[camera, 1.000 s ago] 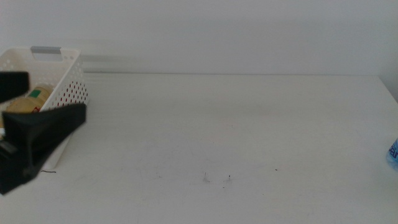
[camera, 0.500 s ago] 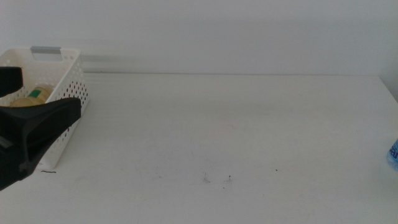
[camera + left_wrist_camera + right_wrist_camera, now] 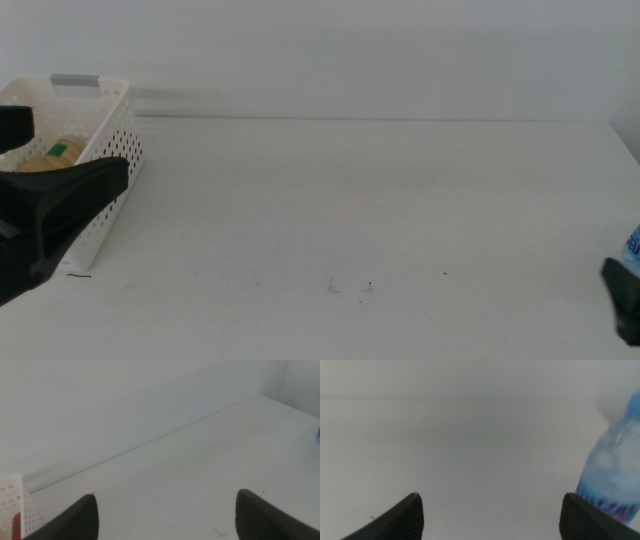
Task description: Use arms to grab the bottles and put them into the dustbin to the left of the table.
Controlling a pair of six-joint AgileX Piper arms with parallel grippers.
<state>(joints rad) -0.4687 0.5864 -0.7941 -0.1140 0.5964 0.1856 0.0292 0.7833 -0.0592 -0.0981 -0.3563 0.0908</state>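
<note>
Large plain white tabletop (image 3: 380, 200): smooth, matt, faintly speckled; white rectangular perforated plastic basket (image 3: 108, 150): slightly glossy, with a dull grey handle bar (image 3: 75, 81); small clear plastic water bottle (image 3: 612, 475): translucent, glossy, blue-labelled; left gripper (image 3: 165, 512) and right gripper (image 3: 492, 515): matt black, finely ribbed on the inner faces.

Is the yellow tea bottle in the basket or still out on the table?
In: the yellow tea bottle lies inside the white basket.
</note>
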